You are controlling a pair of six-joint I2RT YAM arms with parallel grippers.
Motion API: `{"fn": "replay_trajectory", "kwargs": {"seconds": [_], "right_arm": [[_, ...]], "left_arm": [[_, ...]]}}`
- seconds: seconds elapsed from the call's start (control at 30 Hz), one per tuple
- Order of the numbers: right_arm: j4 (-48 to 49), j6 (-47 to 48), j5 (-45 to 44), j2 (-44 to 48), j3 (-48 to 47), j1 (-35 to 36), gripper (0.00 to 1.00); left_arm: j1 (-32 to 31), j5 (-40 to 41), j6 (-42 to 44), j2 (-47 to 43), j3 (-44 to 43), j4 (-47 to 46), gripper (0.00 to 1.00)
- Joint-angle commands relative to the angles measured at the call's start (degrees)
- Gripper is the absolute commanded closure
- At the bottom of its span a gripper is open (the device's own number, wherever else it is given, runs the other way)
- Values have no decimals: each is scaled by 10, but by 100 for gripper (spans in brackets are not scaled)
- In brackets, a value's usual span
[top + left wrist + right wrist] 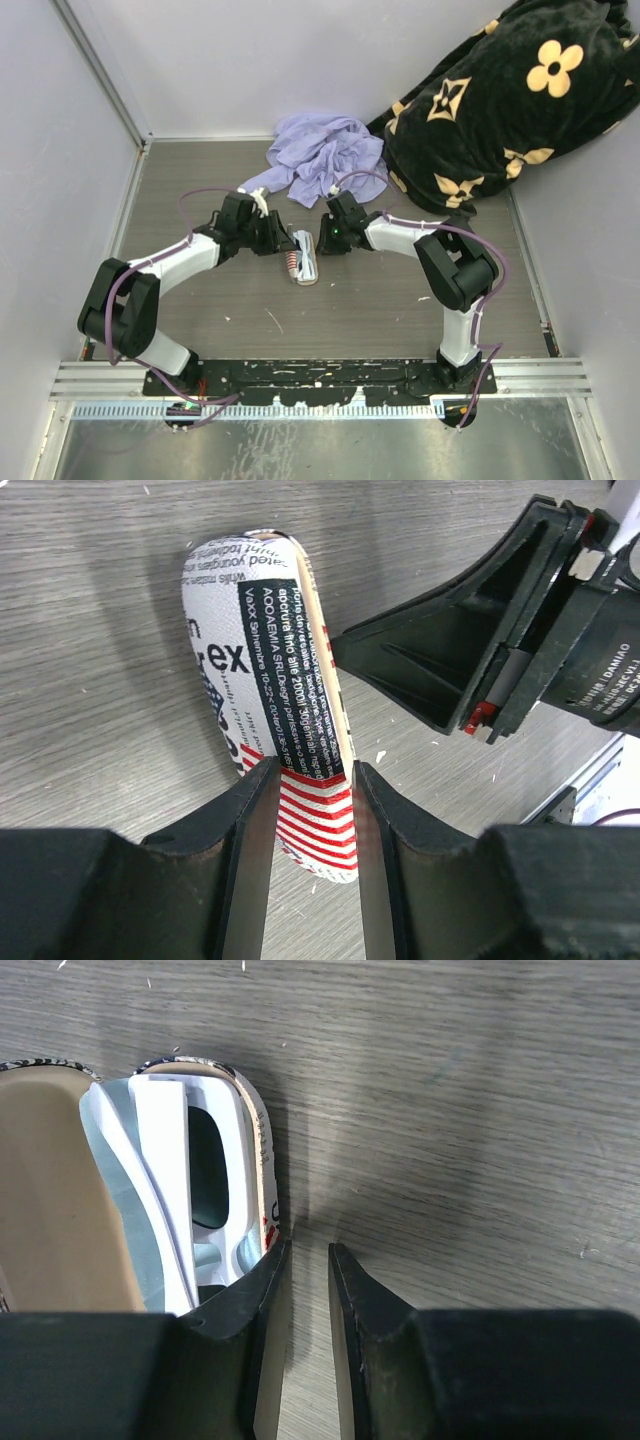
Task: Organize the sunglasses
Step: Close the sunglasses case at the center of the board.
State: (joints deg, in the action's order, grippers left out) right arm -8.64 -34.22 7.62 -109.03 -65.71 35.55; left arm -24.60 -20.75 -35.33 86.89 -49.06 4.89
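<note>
The sunglasses (165,1160) lie inside the open case (303,258) at mid-counter (400,320), between the two arms. The left jaws are parted over the case's striped end. The right jaws are nearly closed, with only a thin slit between them, and their tips sit at the case's rim — whether they pinch it, I cannot tell.

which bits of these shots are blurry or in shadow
left wrist: left gripper blurred up close, case print sharp; right wrist: right gripper blurred, a soft shadow running up the table from it, sunglasses clear; top external: even light, faint sheen on the metal sheet
</note>
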Motion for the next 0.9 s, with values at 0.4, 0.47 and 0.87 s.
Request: {"fn": "replay_trajectory", "kwargs": {"seconds": [0.4,0.47,0.87], "right_arm": [[18,-5,18,-5,-21,5,78],[20,-5,22,-6,-20,5,78],[26,-7,32,-10,-21,9,79]], "left_arm": [[-18,2,0,9,-34,-5,59],[-18,3,-1,9,-33,-6,59],[-30,2,-9,29,-41,-15,59]]}}
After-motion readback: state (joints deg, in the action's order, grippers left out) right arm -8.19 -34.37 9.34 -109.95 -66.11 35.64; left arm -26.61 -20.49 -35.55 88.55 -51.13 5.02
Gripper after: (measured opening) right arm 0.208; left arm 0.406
